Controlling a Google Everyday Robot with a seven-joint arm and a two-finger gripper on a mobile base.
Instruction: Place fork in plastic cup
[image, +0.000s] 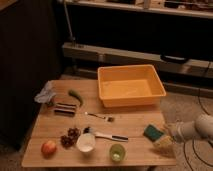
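Note:
The fork (98, 117), slim and silvery with a darker end, lies flat near the middle of the wooden table (45, 125), just in front of the orange tub. The plastic cup (117, 152), small and light green, stands upright at the table's front edge, below and to the right of the fork. My gripper (169, 134) reaches in from the right on a pale arm (197, 126). It hangs over the table's right edge beside a green sponge (151, 132), well away from fork and cup. Its fingers stand open and hold nothing.
An orange tub (131, 85) fills the back right. A white cup (85, 142) and a white-and-black-handled utensil (107, 135) sit left of the green cup. Apple (48, 148), grapes (70, 137), a dark block (65, 108), a green vegetable (76, 96) and a cloth (45, 93) occupy the left.

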